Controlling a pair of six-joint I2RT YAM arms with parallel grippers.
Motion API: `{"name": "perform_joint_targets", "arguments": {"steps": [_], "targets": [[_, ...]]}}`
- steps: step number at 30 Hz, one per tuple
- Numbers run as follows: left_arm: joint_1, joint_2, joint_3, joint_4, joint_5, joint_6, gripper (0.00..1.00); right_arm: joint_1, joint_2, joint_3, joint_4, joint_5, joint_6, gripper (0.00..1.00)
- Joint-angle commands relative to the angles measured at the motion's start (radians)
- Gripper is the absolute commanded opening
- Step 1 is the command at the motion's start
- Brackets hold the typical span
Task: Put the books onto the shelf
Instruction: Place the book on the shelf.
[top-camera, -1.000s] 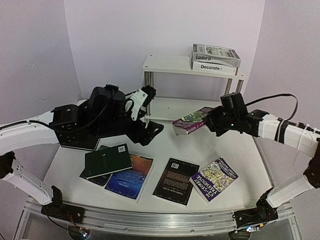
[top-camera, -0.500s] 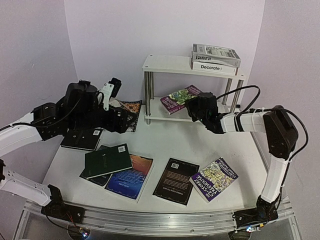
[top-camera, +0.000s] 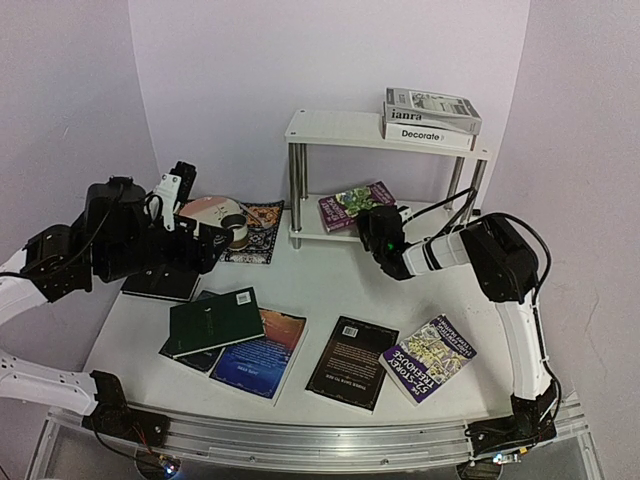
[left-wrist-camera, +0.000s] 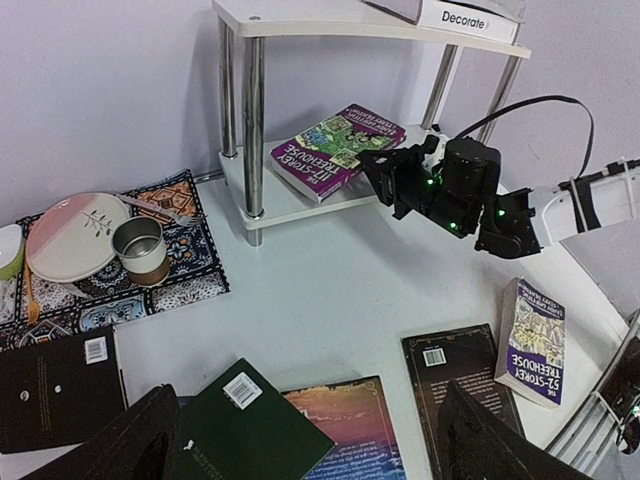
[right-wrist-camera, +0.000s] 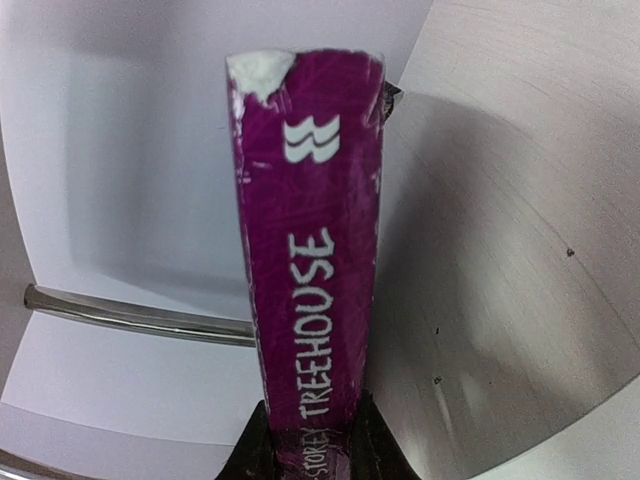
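The white shelf (top-camera: 330, 128) with chrome legs carries "janra" (top-camera: 432, 104) on "Decorate" (top-camera: 428, 132) on its top board. My right gripper (top-camera: 378, 228) is shut on a purple "Treehouse" book (right-wrist-camera: 312, 250), which lies tilted on the lower board (left-wrist-camera: 290, 200). Flat on the table are a dark green book (top-camera: 215, 320), a blue one (top-camera: 258, 355), a black one (top-camera: 350, 362), another purple paperback (top-camera: 428, 356) and a black book (top-camera: 160, 283) at the left. Above the green and blue books my left gripper (left-wrist-camera: 315, 450) hangs open and holds nothing.
A patterned placemat (top-camera: 262, 218) left of the shelf holds a pink plate (top-camera: 205, 212) and a metal cup (top-camera: 237, 232). The shelf's chrome legs (left-wrist-camera: 252, 130) stand beside the held book. The table's front rail (top-camera: 300, 440) runs along the near edge.
My right gripper has carried the purple book from above the table onto the shelf's lower board. The left arm has drawn back to the left, uncovering the placemat.
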Motion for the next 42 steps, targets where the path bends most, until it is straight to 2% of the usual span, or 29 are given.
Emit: {"name": "perform_joint_targets", "arguments": {"steps": [1, 6, 17, 26, 36, 42], "targets": [[0.004, -0.05, -0.03, -0.001, -0.073, -0.016, 0.9, 0.025, -0.042, 0.002, 0.114, 0.103, 0.029, 0.0], [0.004, -0.046, -0.036, -0.002, -0.086, -0.011, 0.89, 0.053, -0.042, 0.007, -0.014, 0.134, 0.088, 0.0], [0.004, -0.039, -0.047, -0.004, -0.098, -0.021, 0.89, 0.087, 0.044, 0.178, -0.182, 0.188, 0.151, 0.04], [0.004, -0.036, -0.042, -0.008, -0.099, -0.032, 0.89, 0.092, 0.123, 0.292, -0.228, 0.274, 0.18, 0.06], [0.004, -0.019, 0.005, -0.053, -0.09, -0.035, 0.89, 0.106, 0.254, 0.501, -0.301, 0.312, 0.228, 0.08], [0.004, -0.034, 0.006, -0.072, -0.091, -0.064, 0.89, 0.128, 0.281, 0.532, -0.32, 0.32, 0.227, 0.14]]}}
